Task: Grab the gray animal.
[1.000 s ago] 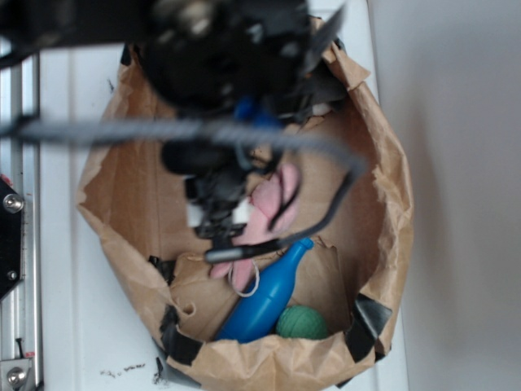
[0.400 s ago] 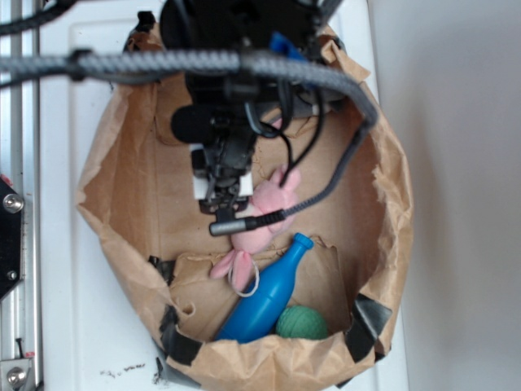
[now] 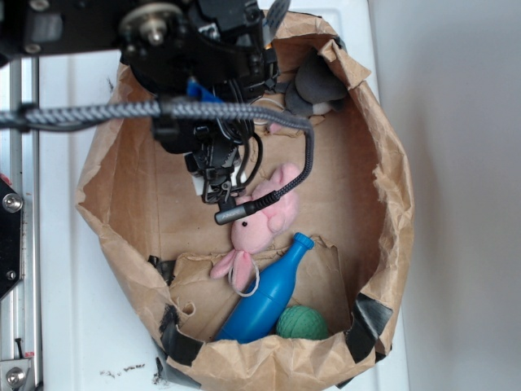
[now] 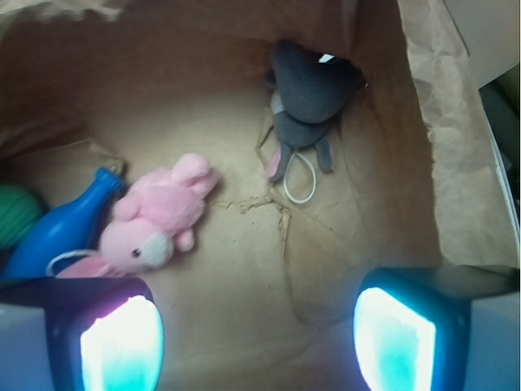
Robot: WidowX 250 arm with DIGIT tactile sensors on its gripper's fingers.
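Pincer [image 4: 256, 338] spread and empty; it should slide past the pink plush [image 4: 159, 216], then drop squarely over the gray animal [image 4: 309, 98].

The small dark gray plush animal [image 4: 308, 98] lies against the far wall of the crumpled brown paper bag [image 4: 444, 155], its thin white cord loop [image 4: 299, 179] on the floor. The light pink plush animal [image 4: 159, 216] lies well apart, touching the blue plastic bottle [image 4: 61, 232]. The gripper's 2 glowing fingertips [image 4: 120, 342] stand wide apart (empty between).
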